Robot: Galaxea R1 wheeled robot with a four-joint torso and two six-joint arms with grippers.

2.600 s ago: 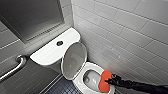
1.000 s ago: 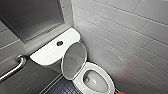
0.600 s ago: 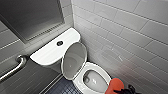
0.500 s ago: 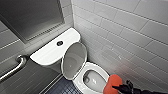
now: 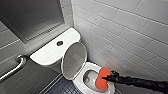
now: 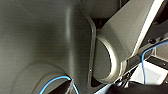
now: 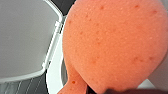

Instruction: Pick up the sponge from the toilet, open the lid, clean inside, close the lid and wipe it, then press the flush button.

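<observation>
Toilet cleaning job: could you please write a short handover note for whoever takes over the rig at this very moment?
The right gripper is shut on the sponge, which it holds at the wall-side edge of the bowl opening of the toilet. I cannot tell whether the sponge touches the ceramic.
The lid is up, leaning toward the tank.
The flush button sits on the tank top with nothing near it.
Done: sponge picked up, lid opened.
Left: clean inside the bowl (how far along is unclear), close and wipe the lid, press the flush button.

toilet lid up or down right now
Up. The lid stands raised, its greyish underside showing, with the toilet bowl open below it.
</observation>
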